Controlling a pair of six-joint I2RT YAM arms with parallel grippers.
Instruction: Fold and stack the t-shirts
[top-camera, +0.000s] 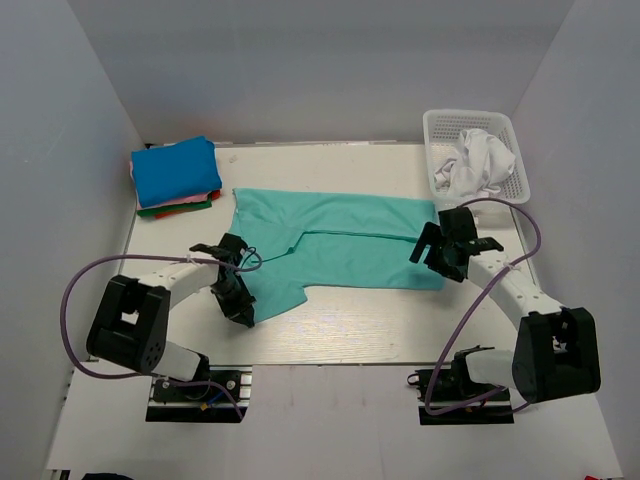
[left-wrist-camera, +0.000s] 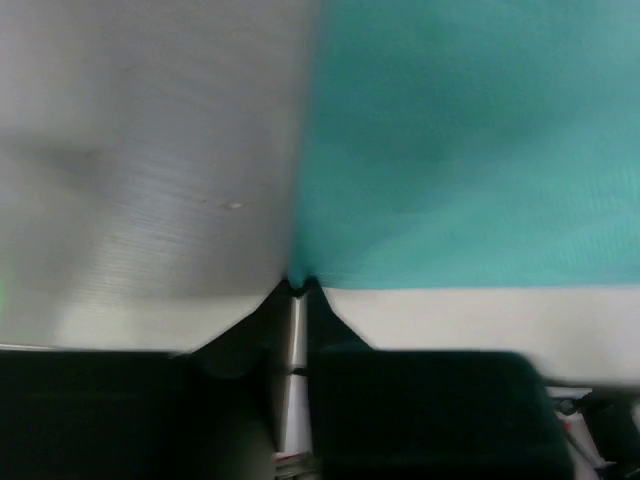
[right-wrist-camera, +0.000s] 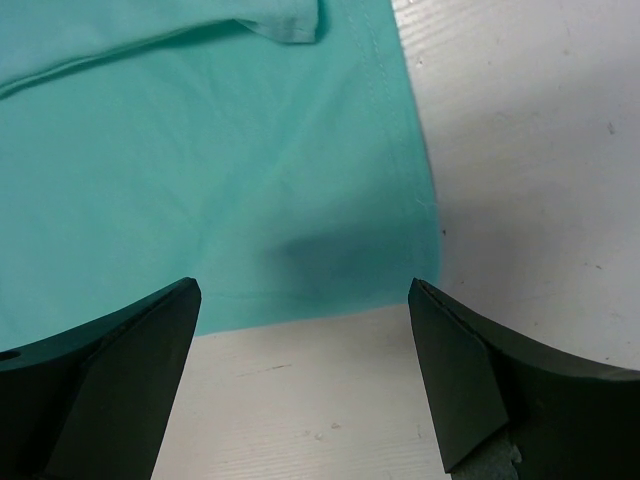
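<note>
Tee (top-camera: 340, 238), teal, lies mostly flat mid-table (top-camera: 340, 335). Left gripper (left-wrist-camera: 297, 289) is clenched on its near-left edge, fingertips pressed together on the fabric; that wrist view is blurred. Right gripper (right-wrist-camera: 303, 290) is released, jaws wide, over the near-right corner. Folded stack (top-camera: 176, 176), blue on top, sits back left. Basket (top-camera: 519, 150) back right holds a white tee (top-camera: 478, 162).

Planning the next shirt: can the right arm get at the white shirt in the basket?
Probably yes: the right gripper is open and empty, and the white shirt lies uncovered in the basket nearby.
</note>
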